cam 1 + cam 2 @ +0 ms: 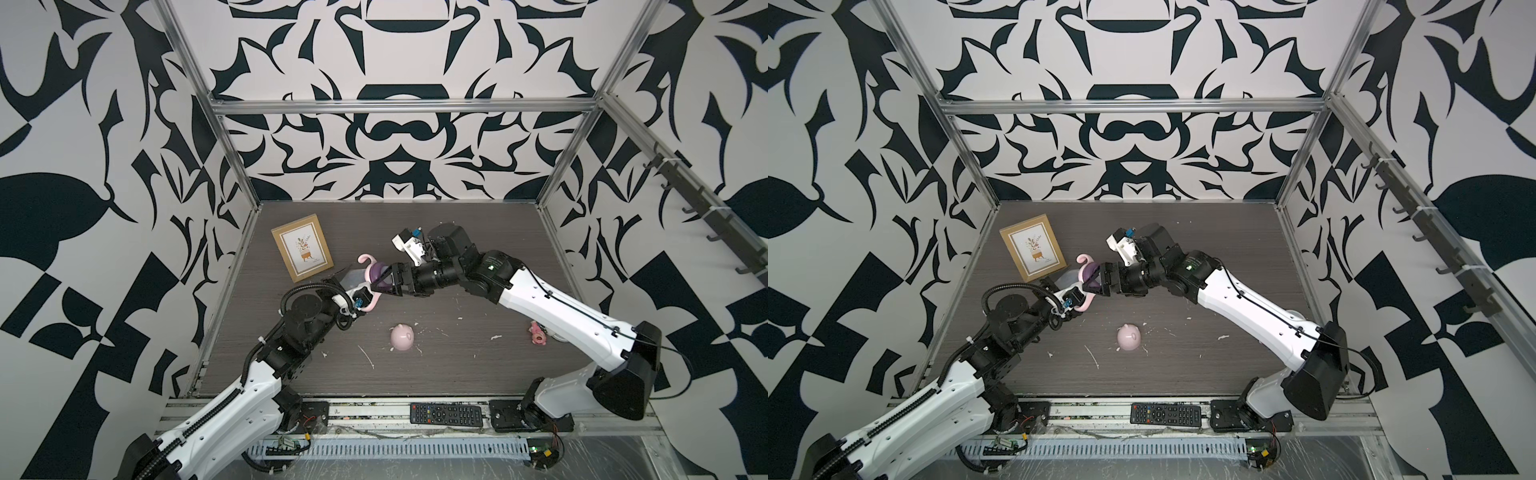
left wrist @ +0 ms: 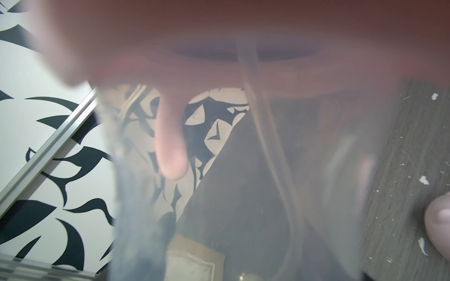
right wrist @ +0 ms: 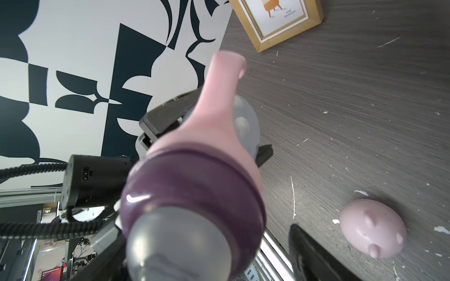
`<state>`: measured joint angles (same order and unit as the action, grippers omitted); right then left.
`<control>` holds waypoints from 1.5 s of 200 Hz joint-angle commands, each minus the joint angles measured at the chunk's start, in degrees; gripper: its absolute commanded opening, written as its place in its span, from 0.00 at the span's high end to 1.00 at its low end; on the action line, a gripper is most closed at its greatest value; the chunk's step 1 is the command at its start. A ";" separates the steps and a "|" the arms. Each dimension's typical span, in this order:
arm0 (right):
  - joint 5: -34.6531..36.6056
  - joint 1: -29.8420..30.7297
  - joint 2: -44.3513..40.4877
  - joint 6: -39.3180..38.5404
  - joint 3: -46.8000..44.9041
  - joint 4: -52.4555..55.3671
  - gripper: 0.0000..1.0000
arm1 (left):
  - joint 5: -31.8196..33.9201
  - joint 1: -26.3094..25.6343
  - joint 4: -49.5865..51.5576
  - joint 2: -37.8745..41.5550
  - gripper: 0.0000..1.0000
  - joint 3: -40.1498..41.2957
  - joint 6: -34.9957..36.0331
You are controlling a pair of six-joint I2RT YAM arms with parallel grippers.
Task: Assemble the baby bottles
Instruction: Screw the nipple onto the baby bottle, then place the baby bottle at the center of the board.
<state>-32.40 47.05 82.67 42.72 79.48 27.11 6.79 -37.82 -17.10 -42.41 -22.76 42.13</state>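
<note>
The left fingers [image 3: 168, 116] grip the small translucent plastic bottle body [image 3: 246, 121]; the right fingers [image 3: 314, 253] stand wide apart around its glossy purple collar [image 3: 190, 185].

purple collar [image 3: 192, 185], translucent grey dome cap [image 1: 402, 338], black-white patterned walls [image 1: 399, 137]

The left arm [image 1: 232, 399] is showing white shells, black joints and a ribbed black cable chain, the right arm [image 1: 552, 307] is trailing one thin black cable, and the left gripper [image 1: 354, 280] and right gripper [image 1: 381, 282] are showing black wedge-shaped fingers.
</note>
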 commanded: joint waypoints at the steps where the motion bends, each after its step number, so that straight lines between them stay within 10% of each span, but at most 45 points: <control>1: 1.13 -0.29 -0.23 -2.89 3.11 -2.07 0.05 | -1.60 -0.24 -3.09 -0.68 1.00 -0.38 0.45; 110: 4.78 -0.29 2.32 -3.35 1.34 -2.53 0.10 | -3.33 -0.30 -2.52 -1.53 1.00 -1.76 0.06; 159: 3.92 -0.31 2.47 -0.18 -0.89 -6.73 0.33 | -3.00 -0.23 -3.15 -1.09 1.00 -1.76 -0.55; 218: 5.05 -1.76 0.48 -2.14 0.09 -3.36 0.78 | -3.18 -0.24 -4.61 -0.22 0.41 0.35 -2.27; 231: 5.32 -3.52 0.00 -3.62 0.47 -1.48 0.84 | -3.82 -0.23 -3.26 -0.14 0.00 0.27 -2.94; 300: 20.59 -12.24 4.79 -28.36 13.70 23.69 0.98 | -4.53 -0.23 -0.35 2.06 0.01 0.93 -8.27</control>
<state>-20.51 35.22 85.49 27.66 85.76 40.29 2.76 -38.06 -16.88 -41.63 -22.48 37.06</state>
